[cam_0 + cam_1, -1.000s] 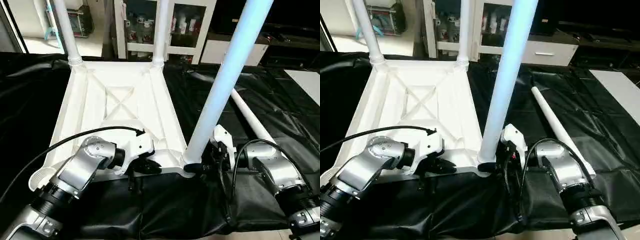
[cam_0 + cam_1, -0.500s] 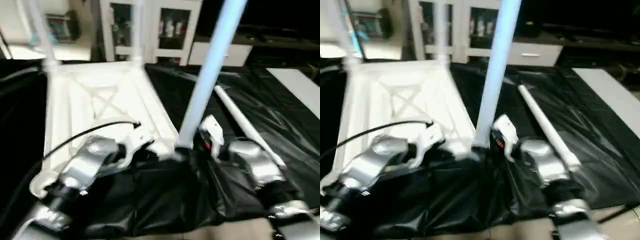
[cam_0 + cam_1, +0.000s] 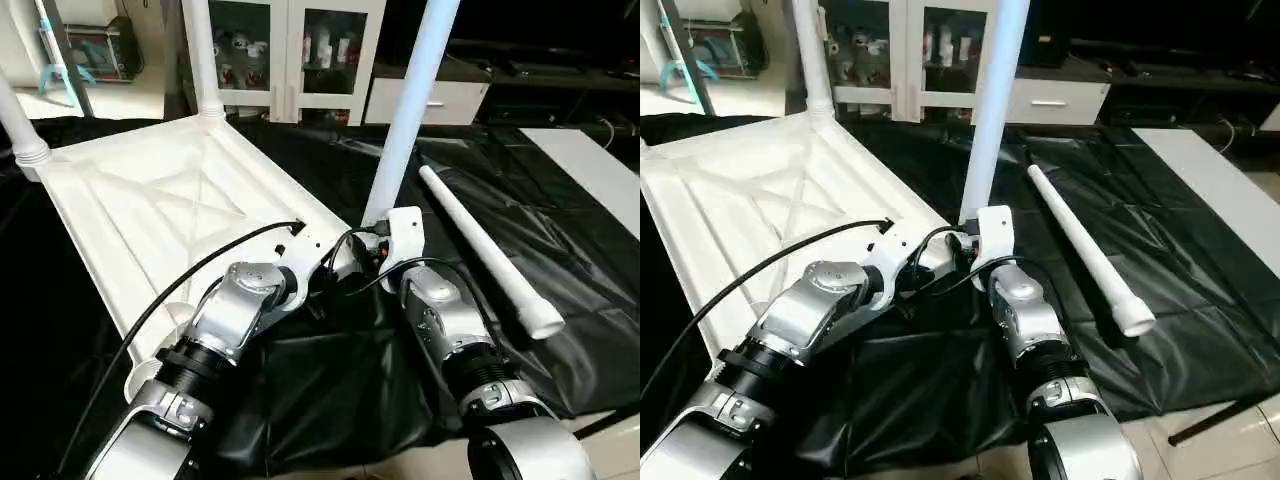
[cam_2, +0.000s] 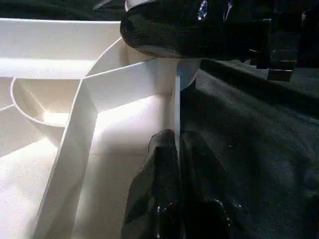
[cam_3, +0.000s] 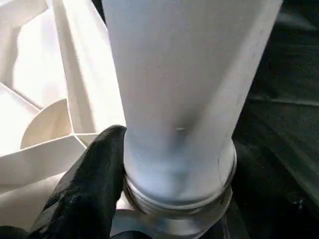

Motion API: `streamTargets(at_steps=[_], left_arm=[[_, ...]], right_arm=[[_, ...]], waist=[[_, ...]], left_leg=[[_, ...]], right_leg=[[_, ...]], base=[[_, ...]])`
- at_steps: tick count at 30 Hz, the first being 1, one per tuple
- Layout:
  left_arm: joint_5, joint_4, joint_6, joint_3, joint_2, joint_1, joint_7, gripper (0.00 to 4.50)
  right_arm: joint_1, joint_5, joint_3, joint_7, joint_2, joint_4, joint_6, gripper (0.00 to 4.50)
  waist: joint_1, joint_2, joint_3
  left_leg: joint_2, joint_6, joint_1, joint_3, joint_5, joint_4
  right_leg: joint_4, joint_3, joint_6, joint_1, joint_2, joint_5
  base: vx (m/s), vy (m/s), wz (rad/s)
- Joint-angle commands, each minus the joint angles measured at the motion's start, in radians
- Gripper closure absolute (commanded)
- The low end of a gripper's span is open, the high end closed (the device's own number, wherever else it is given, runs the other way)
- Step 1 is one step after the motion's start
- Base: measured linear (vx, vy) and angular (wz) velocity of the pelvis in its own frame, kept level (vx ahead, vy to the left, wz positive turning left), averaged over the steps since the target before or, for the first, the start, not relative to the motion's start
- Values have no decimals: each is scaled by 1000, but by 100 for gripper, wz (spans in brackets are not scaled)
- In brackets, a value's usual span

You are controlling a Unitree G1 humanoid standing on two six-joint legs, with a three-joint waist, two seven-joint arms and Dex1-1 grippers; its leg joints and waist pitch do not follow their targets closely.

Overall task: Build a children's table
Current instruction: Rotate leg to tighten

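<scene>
Fingers [image 4: 164,189] of the left gripper [image 4: 177,144] were clenched on the thin rim wall of the top [image 3: 150,200], one finger inside the rim and one outside, near the corner socket. That top lay upside down on the black sheet [image 3: 560,260], ribbed X-braced underside facing up, its long axis running away from the robot and toward its left. Two legs [image 3: 203,60] stood upright in the far sockets. Just right of the left gripper, the right gripper [image 5: 169,169] sat at the near right corner, its black finger [image 5: 89,184] pressed against the base of the third leg [image 3: 410,110], grasping it just above the socket collar. This leg rose nearly upright, leaning slightly right. Further right, the fourth leg [image 3: 485,250] lay loose on the sheet, well apart from both grippers, pointing away from the robot, wider end nearer.
</scene>
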Motion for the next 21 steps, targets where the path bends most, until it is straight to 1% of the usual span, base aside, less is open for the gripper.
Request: streamTargets(at_steps=[1, 2, 3, 4, 5, 6, 7, 8, 9, 10, 11, 13, 14, 15, 16, 17, 18, 19, 20, 21], left_arm=[[11, 0, -22, 25, -2, -32, 60, 450], [12, 6, -25, 27, -2, -33, 62, 450], [15, 14, -27, 32, 1, -32, 65, 450], [15, 14, -27, 34, 3, -32, 65, 450], [15, 14, -26, 35, 4, -32, 64, 450], [15, 16, -27, 35, 5, -32, 63, 450], [15, 17, -27, 36, 7, -32, 62, 450], [15, 18, -27, 35, 8, -32, 60, 450], [15, 19, -27, 35, 9, -32, 59, 450], [15, 19, -27, 35, 9, -32, 59, 450], [14, 19, -26, 35, 10, -32, 58, 450], [14, 19, -28, 35, 12, -32, 56, 450], [13, 20, -31, 35, 16, -30, 50, 450], [13, 21, -35, 32, 21, -29, 44, 450], [14, 22, -37, 31, 24, -28, 40, 450], [14, 29, -57, 27, 31, -28, 27, 450], [13, 36, -68, 24, 35, -29, 19, 450], [18, 60, -113, 16, 43, -35, 2, 450], [20, 66, -125, 14, 44, -38, -1, 450], [20, 72, -136, 11, 45, -40, -2, 450]], right_arm=[[-4, -48, 47, -7, 25, 45, 2, 178], [-6, -48, 44, -9, 26, 52, -9, 178], [-4, -49, 41, -13, 25, 50, -26, 178], [-2, -43, 38, 1, 25, 45, -36, 178], [2, -33, 36, 28, 26, 35, -36, 178], [6, -26, 33, 45, 27, 21, -36, 143], [11, -19, 30, 58, 27, 7, -37, 122], [19, -5, 30, 92, 27, -22, -36, 108], [21, -3, 30, 98, 26, -27, -36, 106], [22, 1, 30, 108, 26, -32, -37, 106], [27, 7, 30, 121, 24, -48, -39, 74], [34, 14, 27, 132, 16, -73, -39, 66], [47, 17, 29, 144, 0, -112, -39, 66], [58, 20, 28, 147, -13, -140, -34, 55], [63, 21, 27, 148, -18, -153, -31, 44], [81, 16, 27, 149, -33, -189, -25, 30], [97, 7, 27, 143, -45, -216, -19, 30], [135, -10, 31, 138, -72, -278, -4, 28], [145, -16, 33, 137, -79, -293, 0, 23], [153, -22, 33, 141, -83, -306, 4, 11]], waist=[[8, 8, -62], [9, 7, -62], [10, 11, -63], [11, 9, -65], [13, 12, -66], [13, 12, -66], [13, 12, -65], [14, 13, -64], [15, 14, -62], [13, 13, -61], [12, 15, -62], [7, 13, -61], [7, 14, -60], [10, 16, -60], [9, 15, -61], [9, 19, -62], [9, 20, -60], [10, 18, -61], [13, 17, -61], [12, 16, -60]], left_leg=[[34, -3, 0, -7, -266, -82], [33, 0, 1, -5, -258, -81], [33, 0, 0, -5, -250, -81], [33, 2, -2, -5, -225, -81], [33, 4, -3, -5, -213, -81], [34, 8, -2, -4, -204, -81], [34, 10, -3, -3, -203, -81], [35, 12, -2, -3, -211, -82], [35, 10, -2, -3, -223, -83], [35, 8, -6, -5, -239, -85], [35, 4, -5, -6, -246, -86], [36, 0, -6, -7, -259, -86], [35, 0, -3, -7, -275, -85], [34, 2, -2, -6, -274, -85], [35, 4, -6, -8, -265, -86], [34, 7, -7, -8, -246, -85], [34, 9, -7, -7, -244, -85], [32, 12, -6, -5, -235, -84], [32, 14, -4, -4, -230, -84], [32, 18, -6, -4, -224, -84]], right_leg=[[-62, 49, -152, 42, -60, -313], [-62, 50, -156, 42, -60, -314], [-61, 50, -157, 44, -61, -311], [-56, 50, -158, 47, -59, -285], [-54, 50, -161, 48, -58, -268], [-52, 50, -167, 47, -55, -249], [-52, 50, -169, 48, -55, -245], [-54, 50, -171, 46, -54, -252], [-56, 50, -168, 47, -54, -266], [-58, 49, -161, 50, -55, -290], [-58, 49, -159, 50, -55, -300], [-62, 49, -153, 48, -56, -323], [-67, 49, -145, 45, -56, -349], [-69, 49, -141, 45, -56, -348], [-65, 50, -142, 47, -56, -339], [-62, 49, -145, 49, -54, -321], [-66, 50, -143, 47, -53, -319], [-66, 50, -141, 47, -51, -310], [-66, 50, -140, 47, -51, -307], [-65, 52, -145, 47, -51, -303]], base=[[0, 0, 0], [0, 0, 0], [0, 0, 0], [0, 0, 0], [0, 0, 0], [0, 0, 0], [0, 0, 0], [0, 0, 0], [0, 0, 0], [0, 0, 0], [0, 0, 0], [0, 0, 0], [0, 0, 0], [0, 0, 0], [0, 0, 0], [0, 0, 0], [0, 0, 0], [0, 0, 0], [0, 0, 0], [0, 0, 0]])
